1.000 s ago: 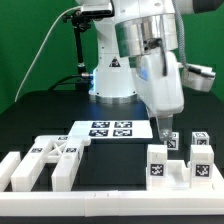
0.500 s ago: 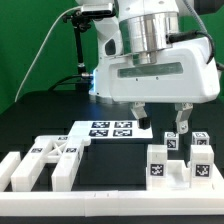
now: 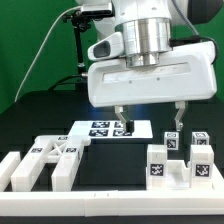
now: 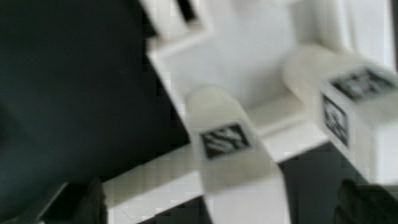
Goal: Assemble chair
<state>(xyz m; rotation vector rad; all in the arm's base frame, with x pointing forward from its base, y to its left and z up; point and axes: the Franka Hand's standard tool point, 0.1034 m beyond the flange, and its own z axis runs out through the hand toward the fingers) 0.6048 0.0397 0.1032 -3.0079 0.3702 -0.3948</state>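
Gripper spread wide, empty, hovers over worktop. Chair loose: blocks just below gripper, bars at exterior view's left. Risk: a descending finger clips a block, topples it.

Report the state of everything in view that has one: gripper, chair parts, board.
gripper: open, holding nothing, hanging above the table.
marker board: lying flat on the table, partly hidden by one finger.
chair parts at the exterior view's left: lying loose on the table, not gripped.
chair parts at the exterior view's right: standing upright on the table, not gripped.
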